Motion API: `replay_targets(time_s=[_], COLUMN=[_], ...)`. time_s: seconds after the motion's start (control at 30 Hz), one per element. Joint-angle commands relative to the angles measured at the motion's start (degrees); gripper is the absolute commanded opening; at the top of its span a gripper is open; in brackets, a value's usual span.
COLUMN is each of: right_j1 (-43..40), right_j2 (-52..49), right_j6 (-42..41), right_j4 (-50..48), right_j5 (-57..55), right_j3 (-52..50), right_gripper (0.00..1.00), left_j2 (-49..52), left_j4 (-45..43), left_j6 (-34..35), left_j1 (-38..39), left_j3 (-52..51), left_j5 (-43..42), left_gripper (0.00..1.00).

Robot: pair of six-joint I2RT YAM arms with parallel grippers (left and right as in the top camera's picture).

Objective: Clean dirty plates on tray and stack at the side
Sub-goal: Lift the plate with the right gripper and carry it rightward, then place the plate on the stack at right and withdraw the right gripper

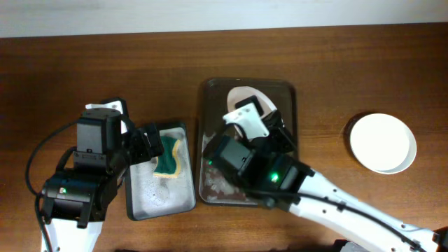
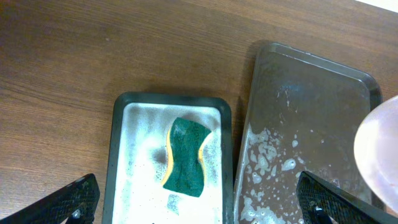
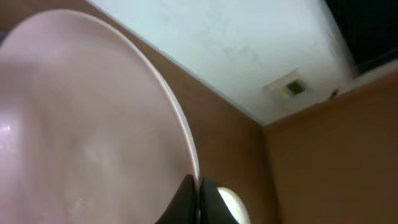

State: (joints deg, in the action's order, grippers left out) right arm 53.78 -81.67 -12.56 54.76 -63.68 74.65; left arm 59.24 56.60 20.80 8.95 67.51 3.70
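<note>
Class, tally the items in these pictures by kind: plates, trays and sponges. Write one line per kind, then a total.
Plates: 2, the held plate over the large tray and the side plate at the right; any beneath it are hidden.
Trays: 2, the large tray and the sponge tray.
Sponges: 1, the sponge.
Total: 5.

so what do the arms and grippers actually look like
The left arm and right arm have black boxy joint housings on white links, each with a green light and a black cable alongside. The left gripper and right gripper are black, with white parts at the wrists.
</note>
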Motion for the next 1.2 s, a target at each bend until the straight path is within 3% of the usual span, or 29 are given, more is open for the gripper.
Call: replay_targets(time_s=[0.0,0.13,0.2,0.37,0.5,0.67,0.73,0.8,0.93,1.03,1.17], right_j1=[-12.0,-36.9,-55.7,-84.0,-96.3,-98.9,-98.7,-98.0,-91.8,-79.7,-60.2], right_j2=[0.8,0.9,0.3,-4.4,-12.9,-21.5,-20.4,-17.0,-3.3,6.7,8.9], right_j6=[-9.8,-10.2,-9.3,-7.2,-7.5,-7.4,-7.4,-6.0,-3.1,1.6,5.5], right_j4=[0.9,-3.9,-3.4,-3.0,-3.7,-3.4,-3.3,-3.0,0.6,4.6,7.3], right_j5=[25.9,59.6,77.4,79.6,74.7,71.8,73.6,78.6,84.9,84.9,84.9], right_j3=[0.1,0.3,0.3,0.2,0.2,0.2,0.4,0.8,0.8,0.8,0.8], right_gripper=[0.04,0.04,0.04,0.04,0.04,0.04,0.47,0.6,0.61,0.61,0.63], left_j2=[-0.3,-0.3,-0.3,-0.3,-0.3,-0.3,-0.3,-0.3,-0.3,-0.3,-0.3], left_j4=[0.1,0.1,0.1,0.1,0.1,0.1,0.1,0.1,0.1,0.1,0.1], left_j6=[0.0,0.0,0.0,0.0,0.0,0.0,0.0,0.0,-0.1,0.0,0.0], left_j1=[-0.2,-0.2,-0.2,-0.2,-0.2,-0.2,-0.2,-0.2,-0.2,-0.2,-0.2], left_j3=[0.8,0.8,0.8,0.8,0.8,0.8,0.8,0.8,0.8,0.8,0.8], left_j5=[0.9,0.9,0.9,0.9,0.9,0.9,0.9,0.9,0.9,0.9,0.9], left_gripper=[1.0,1.0,1.0,1.0,1.0,1.0,1.0,0.99,0.99,1.0,0.99])
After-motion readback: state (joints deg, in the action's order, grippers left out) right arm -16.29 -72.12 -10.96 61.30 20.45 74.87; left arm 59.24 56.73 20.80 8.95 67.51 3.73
